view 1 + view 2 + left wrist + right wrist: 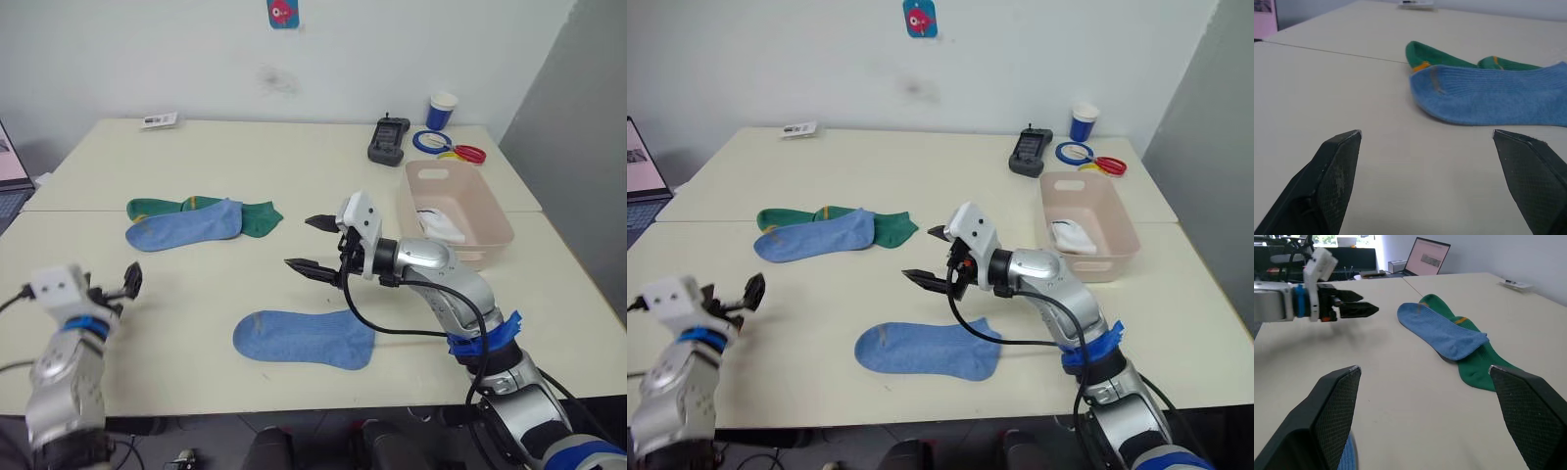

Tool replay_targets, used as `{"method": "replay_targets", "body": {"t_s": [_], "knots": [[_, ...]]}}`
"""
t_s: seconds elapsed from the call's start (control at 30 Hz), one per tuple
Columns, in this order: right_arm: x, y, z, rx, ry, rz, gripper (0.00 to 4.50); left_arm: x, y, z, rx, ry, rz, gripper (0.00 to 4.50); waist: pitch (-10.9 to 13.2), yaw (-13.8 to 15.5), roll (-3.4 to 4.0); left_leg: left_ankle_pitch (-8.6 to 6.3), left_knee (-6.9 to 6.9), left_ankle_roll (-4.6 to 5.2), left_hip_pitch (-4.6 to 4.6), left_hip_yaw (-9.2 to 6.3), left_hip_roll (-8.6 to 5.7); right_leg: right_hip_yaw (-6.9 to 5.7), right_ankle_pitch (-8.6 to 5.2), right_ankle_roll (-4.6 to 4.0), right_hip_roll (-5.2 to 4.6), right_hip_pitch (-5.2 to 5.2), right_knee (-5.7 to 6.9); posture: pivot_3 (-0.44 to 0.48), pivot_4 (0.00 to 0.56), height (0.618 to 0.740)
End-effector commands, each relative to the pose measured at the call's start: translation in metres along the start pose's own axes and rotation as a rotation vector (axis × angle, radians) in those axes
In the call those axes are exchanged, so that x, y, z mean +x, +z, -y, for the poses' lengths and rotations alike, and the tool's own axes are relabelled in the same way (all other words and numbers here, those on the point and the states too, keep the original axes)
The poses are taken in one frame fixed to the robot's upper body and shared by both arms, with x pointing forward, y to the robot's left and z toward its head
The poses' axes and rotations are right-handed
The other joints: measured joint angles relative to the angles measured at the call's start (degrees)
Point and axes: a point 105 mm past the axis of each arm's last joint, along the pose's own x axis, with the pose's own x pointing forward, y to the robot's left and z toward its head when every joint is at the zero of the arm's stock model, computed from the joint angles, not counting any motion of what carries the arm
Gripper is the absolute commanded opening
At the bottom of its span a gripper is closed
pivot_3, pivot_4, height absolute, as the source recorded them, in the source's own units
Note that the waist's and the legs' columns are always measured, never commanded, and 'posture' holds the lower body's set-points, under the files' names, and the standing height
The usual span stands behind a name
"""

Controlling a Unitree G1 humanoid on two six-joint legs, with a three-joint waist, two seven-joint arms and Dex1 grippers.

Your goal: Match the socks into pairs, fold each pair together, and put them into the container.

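Blue near sock [305, 339] lies lengthwise left-to-right, toe leftward; both grippers' fingers spread, grasping nothing.

Blue sock [1442, 332] atop green sock [1480, 366]

A blue sock [304, 339] lies flat alone; another [184, 226] overlaps green socks [257, 216]; a white sock [443, 224] sits in the pink tub [495, 217].

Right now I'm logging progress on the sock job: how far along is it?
Done: a white sock bundle lies in the pink container. In hand: nothing; the right pincer and the left pincer are open and empty. Left: one blue sock lies alone near the front edge, another lies over the green socks; neither pair is folded.
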Motion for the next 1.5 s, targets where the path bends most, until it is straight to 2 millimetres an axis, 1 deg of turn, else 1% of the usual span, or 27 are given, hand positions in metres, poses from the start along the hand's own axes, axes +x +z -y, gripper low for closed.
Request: {"method": "replay_targets", "body": {"t_s": [0.03, 0.1, 0.23, 0.3, 0.43, 0.47, 0.5, 0.57, 0.73, 0.8, 0.83, 0.87, 0.9, 0.97, 1.07, 1.1, 1.17, 1.23, 1.33, 1.43, 1.5], "knots": [[-0.007, 0.009, 0.003, -0.017, -0.041, 0.022, 4.5, 0.023, 0.001, -0.007, 0.014, 0.007, -0.046, 4.46, 0.0, -0.04, -0.01, 0.0, 0.0, 0.0, 0.0, 0.03, -0.02, 0.02, 0.0, 0.0, -0.01, 0.0, 0.0, 0.0, 0.15, 0.74], [-0.01, 0.007, 0.004, -0.011, -0.053, 0.015, 4.5, 0.036, 0.0, -0.005, -0.002, -0.005, -0.078, 4.46, 0.01, 0.12, -0.01, 0.0, 0.0, 0.0, -0.02, 0.03, -0.02, 0.0, 0.01, 0.01, -0.02, -0.03, -0.01, 0.0, 0.15, 0.74], [-0.012, 0.006, 0.003, -0.002, -0.069, 0.01, 4.5, 0.054, 0.0, 0.0, 0.006, -0.022, -0.123, 4.46, 0.0, 0.19, -0.01, 0.0, 0.0, -0.01, -0.06, 0.01, -0.02, -0.07, 0.01, 0.01, -0.03, -0.05, -0.01, 0.0, 0.15, 0.74], [-0.013, 0.006, 0.003, -0.001, -0.074, 0.008, 4.5, 0.059, 0.0, 0.003, 0.005, -0.028, -0.143, 4.46, 0.0, 0.18, -0.02, 0.0, 0.0, -0.01, -0.06, 0.02, -0.03, -0.06, 0.01, 0.01, -0.03, -0.05, -0.01, 0.0, 0.15, 0.74], [-0.015, 0.006, 0.005, 0.0, -0.089, 0.004, 4.5, 0.066, 0.006, 0.01, 0.002, -0.058, -0.116, 4.46, 0.0, 0.11, -0.02, 0.0, 0.0, -0.01, -0.07, 0.02, -0.02, -0.08, 0.01, 0.01, -0.03, -0.06, -0.01, 0.0, 0.15, 0.74], [-0.015, 0.006, 0.005, 0.001, -0.092, 0.003, 4.5, 0.066, 0.008, 0.012, -0.001, -0.065, -0.108, 4.06, 0.0, 0.12, -0.02, 0.01, 0.0, -0.01, -0.06, 0.04, -0.02, -0.06, 0.01, 0.01, -0.03, -0.06, 0.0, 0.0, 0.15, 0.74], [-0.015, 0.006, 0.006, 0.001, -0.094, 0.002, 4.5, 0.067, 0.009, 0.013, -0.003, -0.071, -0.102, 3.83, 0.0, 0.11, -0.02, 0.01, 0.0, -0.01, -0.07, 0.03, -0.02, -0.07, 0.01, 0.01, -0.03, -0.06, 0.01, 0.0, 0.15, 0.74], [-0.015, 0.005, 0.005, 0.005, -0.097, 0.002, 4.5, 0.067, 0.008, 0.016, -0.002, -0.084, -0.1, 3.24, 0.0, 0.14, -0.02, 0.01, 0.0, -0.02, -0.07, 0.03, -0.01, -0.07, 0.01, 0.01, -0.03, -0.06, 0.0, 0.0, 0.15, 0.74], [-0.015, 0.004, 0.005, 0.011, -0.098, 0.001, 4.5, 0.063, 0.003, 0.014, -0.003, -0.092, -0.101, 1.47, 0.0, 0.13, -0.02, 0.01, 0.0, -0.02, -0.06, 0.04, -0.01, -0.06, 0.01, 0.01, -0.04, -0.06, 0.01, 0.0, 0.15, 0.74], [-0.014, 0.003, 0.005, 0.011, -0.098, 0.002, 4.5, 0.061, 0.001, 0.014, -0.002, -0.097, -0.101, 0.91, 0.0, 0.1, -0.02, 0.01, 0.0, -0.02, -0.06, 0.04, -0.01, -0.05, 0.01, 0.01, -0.04, -0.06, 0.02, 0.0, 0.15, 0.74], [-0.014, 0.003, 0.005, 0.012, -0.097, 0.002, 4.5, 0.06, 0.001, 0.014, -0.002, -0.097, -0.101, 0.55, 0.0, 0.11, -0.02, 0.01, 0.0, -0.02, -0.06, 0.04, -0.01, -0.05, 0.01, 0.01, -0.04, -0.06, 0.02, 0.0, 0.15, 0.74], [-0.013, 0.003, 0.005, 0.011, -0.097, 0.001, 4.5, 0.059, 0.0, 0.017, -0.005, -0.116, -0.102, 0.18, 0.0, 0.15, -0.02, 0.01, 0.0, -0.02, -0.06, 0.03, -0.01, -0.05, 0.01, 0.01, -0.04, -0.06, 0.03, 0.0, 0.15, 0.74], [-0.014, 0.002, 0.005, 0.012, -0.097, 0.001, 4.5, 0.058, -0.001, 0.023, -0.007, -0.144, -0.101, 0.04, 0.0, 0.15, -0.02, 0.01, 0.0, -0.02, -0.06, 0.03, -0.01, -0.06, 0.01, 0.01, -0.04, -0.06, 0.03, 0.0, 0.15, 0.74], [-0.014, 0.002, 0.005, 0.012, -0.097, 0.0, 4.5, 0.053, -0.001, 0.033, -0.01, -0.187, -0.1, 0.04, 0.0, 0.16, -0.01, 0.01, 0.0, -0.02, -0.07, 0.03, -0.01, -0.05, 0.02, 0.0, -0.09, -0.06, 0.04, 0.0, 0.15, 0.74], [-0.016, 0.0, 0.005, 0.013, -0.1, -0.003, 4.5, 0.034, -0.002, 0.067, -0.026, -0.325, -0.105, 0.04, 0.01, 0.15, -0.01, 0.01, 0.01, -0.02, -0.06, 0.05, 0.02, -0.01, 0.05, -0.04, -0.14, -0.05, 0.03, 0.0, 0.15, 0.74], [-0.017, -0.001, 0.005, 0.014, -0.101, -0.005, 4.5, 0.024, -0.002, 0.081, -0.045, -0.372, -0.109, 0.04, 0.01, 0.15, -0.01, 0.01, 0.01, -0.03, -0.07, 0.05, 0.08, 0.01, 0.06, -0.06, -0.19, -0.05, 0.04, 0.0, 0.15, 0.74], [-0.018, -0.003, 0.005, 0.016, -0.101, -0.008, 4.5, 0.011, 0.0, 0.097, -0.063, -0.425, -0.119, 0.04, 0.01, 0.16, -0.01, 0.01, 0.01, -0.03, -0.07, 0.05, 0.19, 0.05, 0.09, -0.07, -0.24, -0.04, 0.03, 0.0, 0.15, 0.74], [-0.019, -0.005, 0.005, 0.019, -0.103, -0.012, 4.5, -0.008, 0.004, 0.125, -0.087, -0.534, -0.118, 0.04, 0.01, 0.16, -0.01, 0.01, 0.02, -0.03, -0.08, 0.03, 0.16, 0.03, 0.07, 0.01, -0.23, -0.04, 0.03, 0.0, 0.15, 0.74], [-0.019, -0.009, 0.005, 0.021, -0.106, -0.018, 4.5, -0.029, 0.01, 0.157, -0.102, -0.671, -0.131, 0.04, 0.02, 0.17, 0.01, 0.01, 0.02, -0.03, -0.03, 0.0, 0.01, 0.01, 0.05, 0.08, -0.22, 0.01, 0.03, 0.0, 0.15, 0.74], [-0.019, -0.011, 0.006, 0.022, -0.11, -0.022, 4.5, -0.047, 0.008, 0.178, -0.074, -0.786, -0.168, 0.04, 0.02, 0.15, 0.01, 0.01, 0.02, -0.03, 0.02, 0.02, -0.06, 0.06, 0.04, 0.09, -0.16, 0.05, 0.01, 0.0, 0.15, 0.74], [-0.02, -0.013, 0.007, 0.022, -0.113, -0.027, 4.5, -0.054, 0.006, 0.184, -0.037, -0.821, -0.181, 0.04, 0.02, -0.06, 0.02, 0.01, 0.02, -0.03, 0.04, 0.02, -0.07, 0.1, 0.04, 0.09, -0.11, 0.06, 0.0, 0.0, 0.15, 0.74]]}}
